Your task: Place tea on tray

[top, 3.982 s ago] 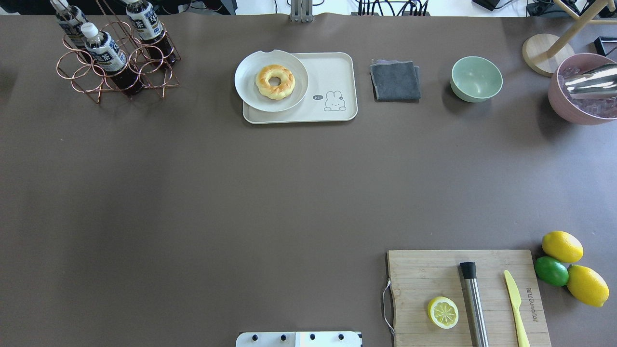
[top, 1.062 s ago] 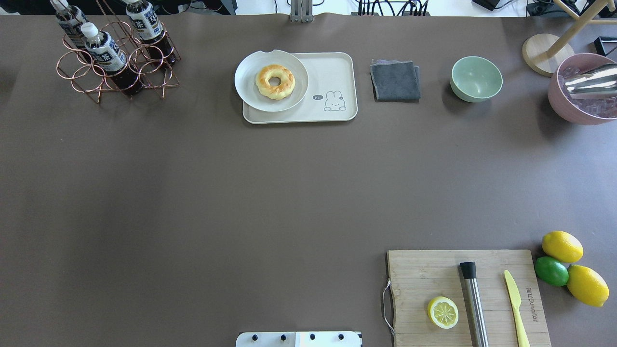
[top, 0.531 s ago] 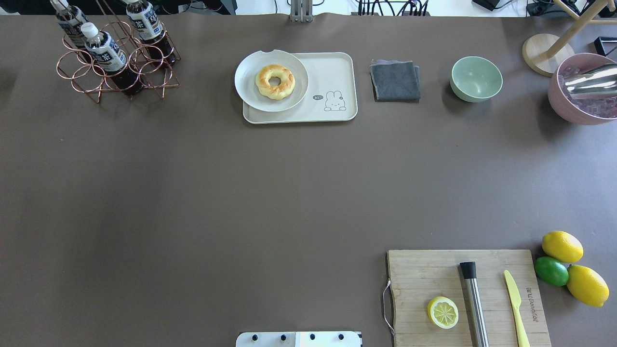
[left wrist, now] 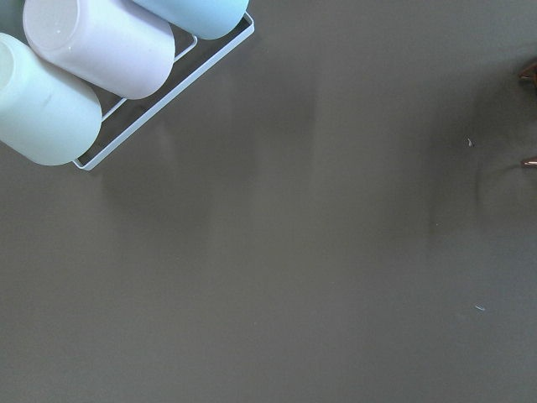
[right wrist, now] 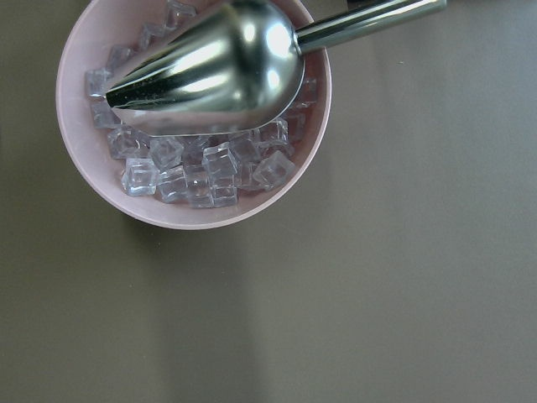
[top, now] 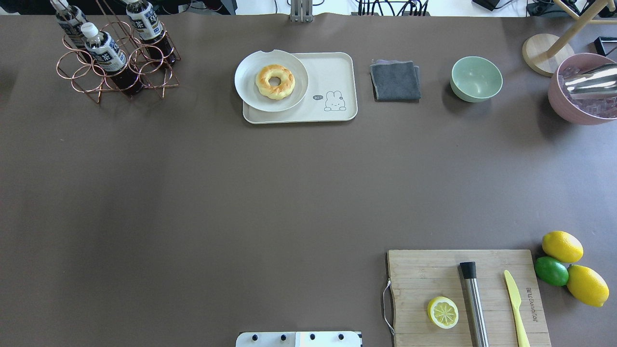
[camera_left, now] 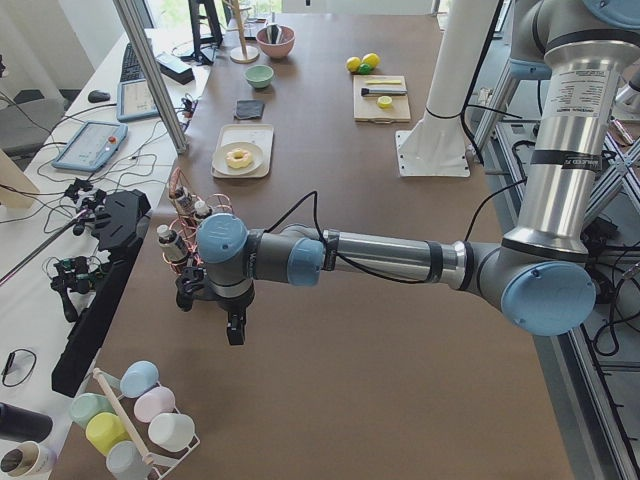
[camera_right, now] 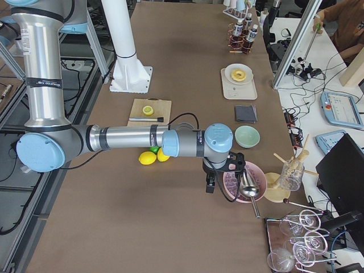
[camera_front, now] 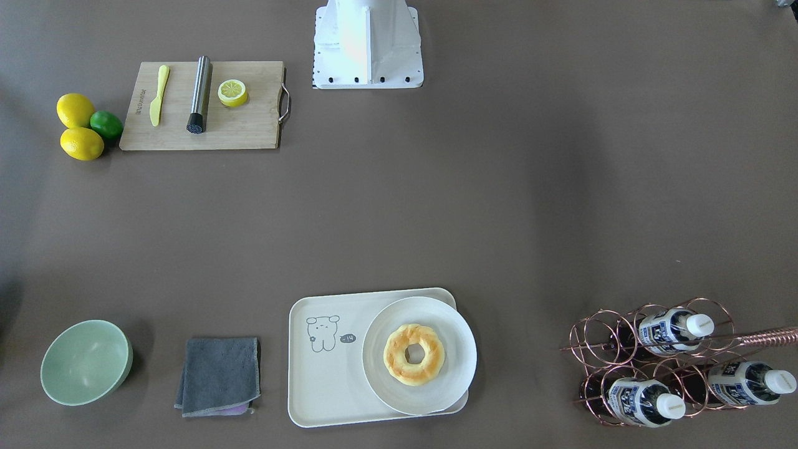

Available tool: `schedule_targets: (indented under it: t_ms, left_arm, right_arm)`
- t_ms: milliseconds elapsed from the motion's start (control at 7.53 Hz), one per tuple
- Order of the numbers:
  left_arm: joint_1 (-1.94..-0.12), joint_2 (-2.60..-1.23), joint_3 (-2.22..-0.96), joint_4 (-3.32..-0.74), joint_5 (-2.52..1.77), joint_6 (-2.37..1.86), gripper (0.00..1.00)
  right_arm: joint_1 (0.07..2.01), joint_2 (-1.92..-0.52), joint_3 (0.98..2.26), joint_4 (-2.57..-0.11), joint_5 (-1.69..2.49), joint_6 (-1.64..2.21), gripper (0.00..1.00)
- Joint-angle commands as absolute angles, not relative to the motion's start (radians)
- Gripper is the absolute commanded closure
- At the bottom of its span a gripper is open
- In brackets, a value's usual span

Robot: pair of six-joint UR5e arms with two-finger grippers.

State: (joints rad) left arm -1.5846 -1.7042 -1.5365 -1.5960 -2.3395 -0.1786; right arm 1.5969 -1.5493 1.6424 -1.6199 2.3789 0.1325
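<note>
The tea [top: 103,50] leans in the copper rack [top: 77,79] at upper left of the overhead view, with the tray [top: 332,72] to its right. Our left gripper [camera_left: 232,330] hangs near that rack, nearer than the right gripper [camera_right: 209,185]; whether either is clenched we cannot tell.

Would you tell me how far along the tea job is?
Done: nothing; all three tea bottles sit in the copper rack, and the tray holds only the doughnut plate. In hand: the left end effector hangs near the rack. Left: grasp, carry, set down.
</note>
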Motion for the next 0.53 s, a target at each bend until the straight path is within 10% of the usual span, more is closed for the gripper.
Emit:
schedule_targets:
  t_ms: [0,398]
  left_arm:
    - [-1.585,-1.706,-1.61,-1.594,-2.345,-0.184,0.02]
    - [-1.56,-1.706,-1.724,-1.646,-2.341,-0.184,0.02]
  right_arm:
    - [1.597,-1.552,1.644,-1.62,2.379,0.133,0.0]
    - [1.597,-1.565,1.646,-1.621,2.393,0.135,0.0]
